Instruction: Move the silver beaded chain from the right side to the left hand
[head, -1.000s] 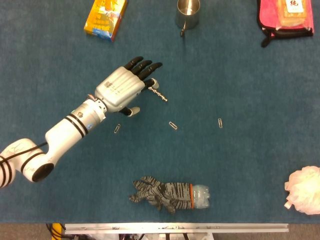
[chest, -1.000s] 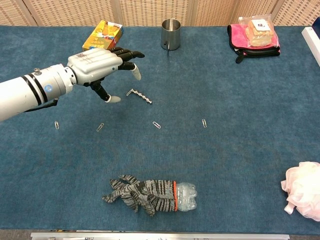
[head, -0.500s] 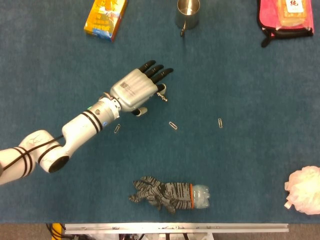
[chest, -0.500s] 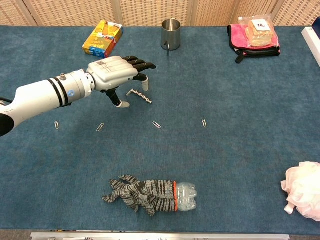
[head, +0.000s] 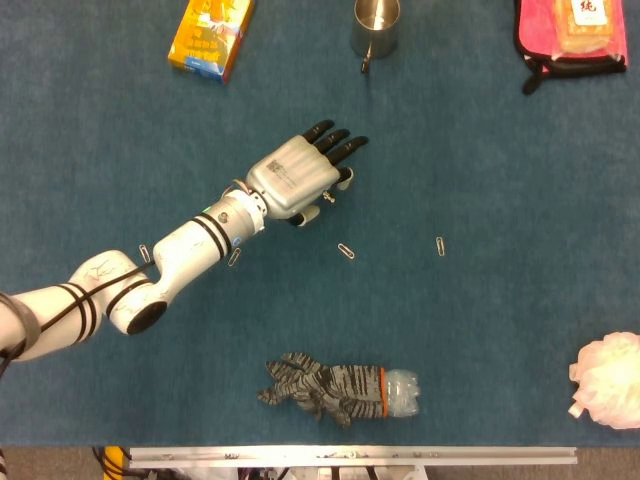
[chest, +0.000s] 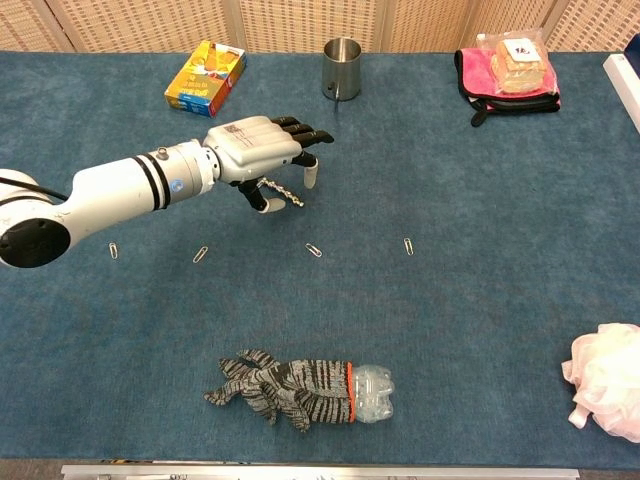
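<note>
One hand is in view, the left hand, and it has slid to the right over the last second until it sits right above the silver beaded chain. A second ago the chain lay in the open just past the fingertips; now most of it lies between the thumb and index finger, and from the head view almost none of it shows. The chain lies flat on the blue desk, under the hand. The fingers are stretched out and spread, and the thumb points down beside the chain, so the hand is wide and holds nothing. This looks like the last moment before the grab: I think the fingers must close next and pinch the chain. It is thin and could slip out. Three paper clips lie near, below the hand. The right hand is not seen.
</note>
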